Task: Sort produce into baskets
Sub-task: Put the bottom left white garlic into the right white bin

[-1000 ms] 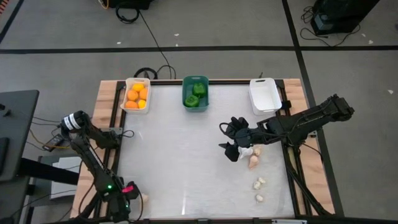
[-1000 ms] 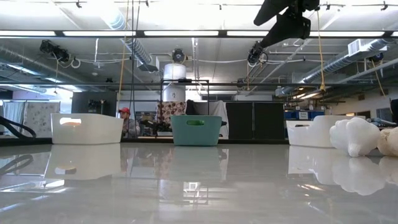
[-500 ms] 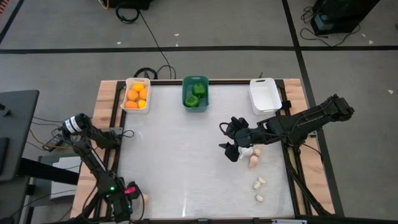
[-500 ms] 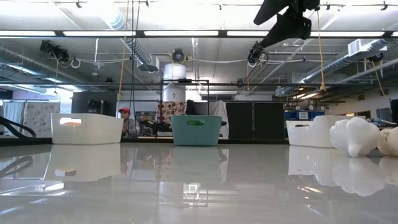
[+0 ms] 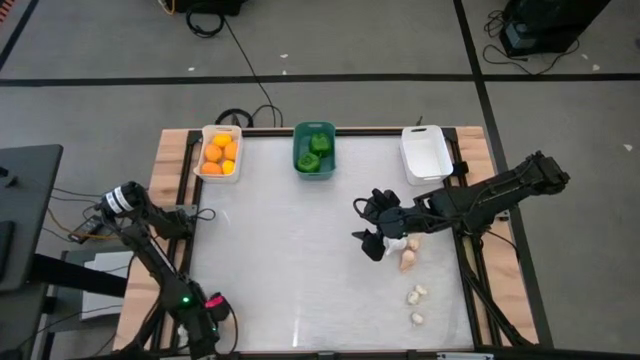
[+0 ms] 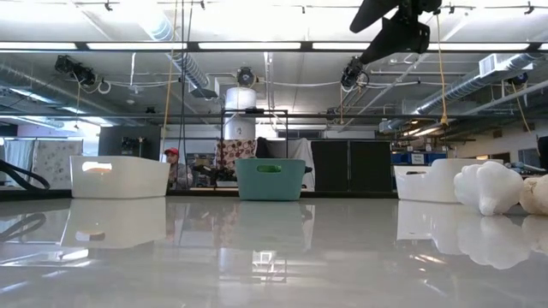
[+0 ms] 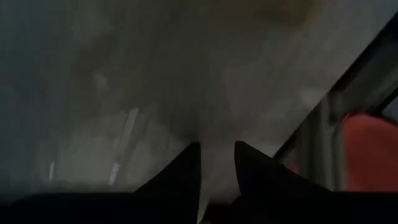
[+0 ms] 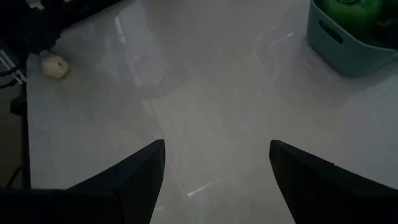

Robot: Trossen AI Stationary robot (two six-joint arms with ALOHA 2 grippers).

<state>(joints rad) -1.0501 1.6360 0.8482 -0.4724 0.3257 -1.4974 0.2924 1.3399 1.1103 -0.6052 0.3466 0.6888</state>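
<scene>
Right tool [image 5: 359,221] hovers spread wide over the desk's [image 5: 280,260] right half, just beside three bulbs [image 5: 406,252] and holding nothing. Left tool [image 5: 208,312] sits low at the near-left corner; cannot tell from these views whether closed on anything. Lone bulb [image 8: 55,66] lies on the desk right by that corner, next to the left arm.

Looks well along. Fruits [image 5: 219,153] fill the far-left basket [image 5: 204,133], peppers [image 5: 316,152] the teal basket [image 5: 298,129] at the middle of the far edge. Far-right basket [image 5: 424,152] stands empty. Still out: the three by the right tool, three more bulbs [image 5: 417,305] toward the near-right corner, and the lone one at the near-left. Probably all bound for the empty basket.

Plenty of bare desk through the middle for carrying. Tighter on the right, where bulbs sit near the right edge and the right arm lies over them. Longest haul for the near-left bulb: corner to corner across the desk.
</scene>
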